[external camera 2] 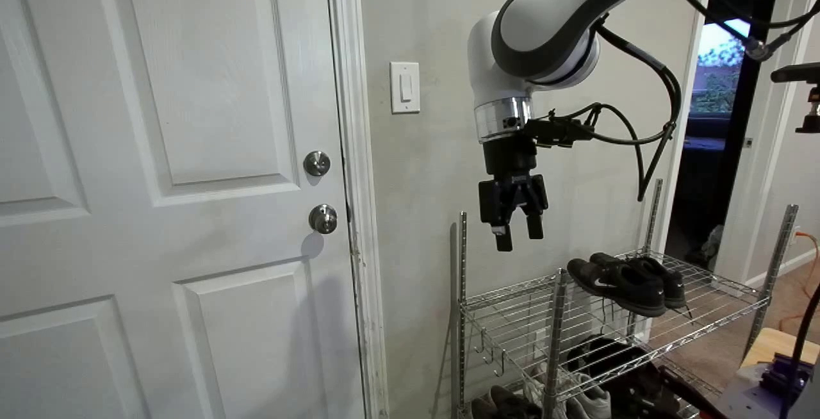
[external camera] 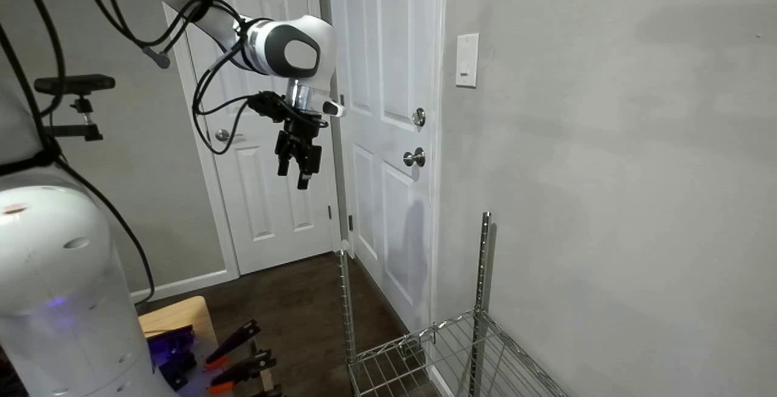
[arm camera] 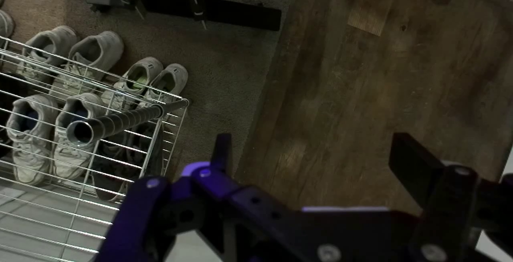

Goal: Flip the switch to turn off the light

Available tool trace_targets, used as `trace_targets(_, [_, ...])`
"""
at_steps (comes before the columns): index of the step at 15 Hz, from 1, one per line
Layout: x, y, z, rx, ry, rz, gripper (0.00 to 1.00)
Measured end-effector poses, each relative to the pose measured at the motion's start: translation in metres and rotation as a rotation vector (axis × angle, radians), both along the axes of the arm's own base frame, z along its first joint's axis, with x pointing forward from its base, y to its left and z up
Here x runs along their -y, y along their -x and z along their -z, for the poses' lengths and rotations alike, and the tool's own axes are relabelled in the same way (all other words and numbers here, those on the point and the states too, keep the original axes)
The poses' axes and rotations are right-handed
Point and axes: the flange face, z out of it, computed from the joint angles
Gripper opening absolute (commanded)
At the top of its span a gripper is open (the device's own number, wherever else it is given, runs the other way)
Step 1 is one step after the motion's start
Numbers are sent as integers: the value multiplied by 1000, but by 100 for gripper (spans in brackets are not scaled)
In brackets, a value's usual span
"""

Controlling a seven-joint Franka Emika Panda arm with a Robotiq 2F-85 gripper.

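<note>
The gripper (external camera 2: 519,234) points down, jaws apart and empty, well out from the corner of the bench (external camera: 188,313). The white switch (external camera 2: 405,88) is farther from that corner, higher on the wall (external camera 2: 413,175); lift, join the jaws, then probably press low.

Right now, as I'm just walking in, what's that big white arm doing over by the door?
The white robot arm is meant to turn off the light with the small white rectangular wall switch beside the white panelled door. At this moment nothing is being handled: its black two-fingered gripper hangs open and empty, pointing downward, apart from the switch. I can't tell whether the switch is on or off. The silver wire rack holds black shoes on its upper shelf.
</note>
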Motion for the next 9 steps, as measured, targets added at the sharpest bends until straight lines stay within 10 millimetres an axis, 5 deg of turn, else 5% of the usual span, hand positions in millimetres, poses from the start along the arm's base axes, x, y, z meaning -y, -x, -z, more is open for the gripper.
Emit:
trace_targets(7, [0,0,0,0,0,0,100])
trace_targets(8, [0,0,0,0,0,0,75])
trace_targets(9, [0,0,0,0,0,0,73])
